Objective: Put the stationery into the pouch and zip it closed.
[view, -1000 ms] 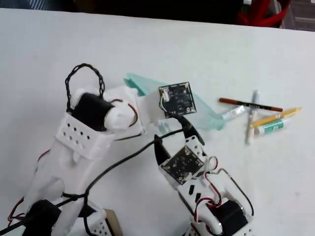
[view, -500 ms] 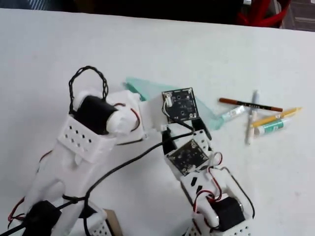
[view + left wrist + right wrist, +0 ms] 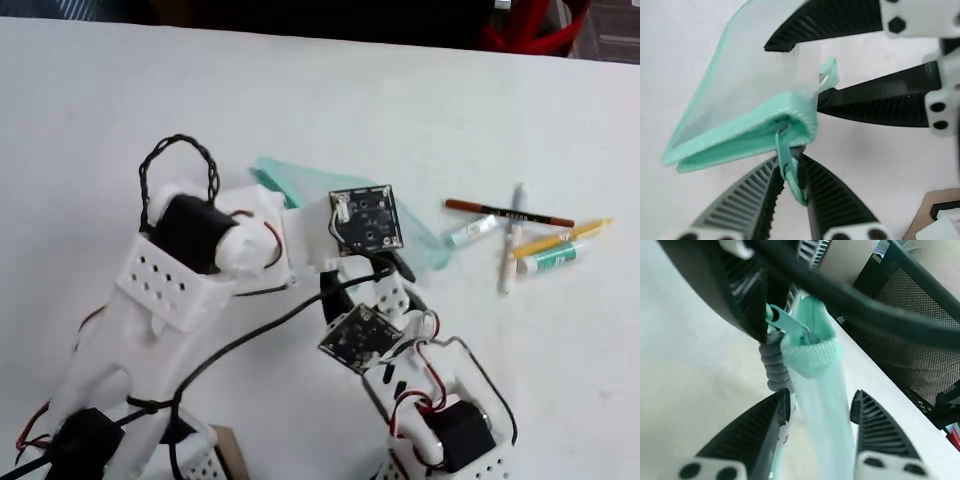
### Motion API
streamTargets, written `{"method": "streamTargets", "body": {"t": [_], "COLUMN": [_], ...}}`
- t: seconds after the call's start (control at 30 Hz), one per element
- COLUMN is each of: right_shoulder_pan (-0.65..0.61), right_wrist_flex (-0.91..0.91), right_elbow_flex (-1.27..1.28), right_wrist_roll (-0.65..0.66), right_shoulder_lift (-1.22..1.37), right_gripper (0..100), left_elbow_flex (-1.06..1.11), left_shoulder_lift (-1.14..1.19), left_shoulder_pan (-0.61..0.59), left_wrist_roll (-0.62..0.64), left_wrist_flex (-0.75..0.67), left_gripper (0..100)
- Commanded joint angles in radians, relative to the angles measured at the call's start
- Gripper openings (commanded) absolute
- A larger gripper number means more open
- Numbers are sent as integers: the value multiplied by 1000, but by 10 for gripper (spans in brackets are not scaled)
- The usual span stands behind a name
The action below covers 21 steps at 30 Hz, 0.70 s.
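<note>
My left gripper (image 3: 790,172) is clenched on the end of the pouch (image 3: 750,95), right where the green zip pull (image 3: 786,322) hangs down between its ridged fingers. My right gripper (image 3: 820,397) is spread, one finger to each side of the pouch's thin body without pressing it. In the high view the pouch sits at the middle of the frame on the white table (image 3: 300,90). Its long axis slants from upper left down to the right, and the stretch between is covered by my two wrists. What the next move turns on, as I judge it, is that the zip runs along that same slant. My left fingers anchor one end and my right fingers straddle the band just beside them, so any slide has to follow the line of the pouch and not cross it. Whether the mouth is open I cannot tell. The stationery (image 3: 515,232), a loose fan of pens and markers, lies at the right of the frame just beyond the pouch's lower-right tip, and my right arm is the nearer one to it. There is bare table above and to the left, but little slack between my two grippers, which nearly touch.
</note>
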Motion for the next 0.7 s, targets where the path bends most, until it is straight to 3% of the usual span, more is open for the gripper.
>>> {"method": "streamTargets", "body": {"t": [0.0, 0.33, 0.67], "right_shoulder_pan": [-10, -10, -7], "right_wrist_flex": [-15, -65, -62], "right_elbow_flex": [-2, 58, 52], "right_wrist_roll": [8, 8, -2], "right_shoulder_lift": [-1, -2, -5], "right_gripper": [183, 22, 18], "left_elbow_flex": [-6, -6, -17], "left_shoulder_lift": [-41, -41, -41], "left_shoulder_pan": [8, 10, 7], "left_wrist_roll": [-12, -11, -20], "left_wrist_flex": [5, 5, -6], "left_gripper": [38, 38, 38]}}
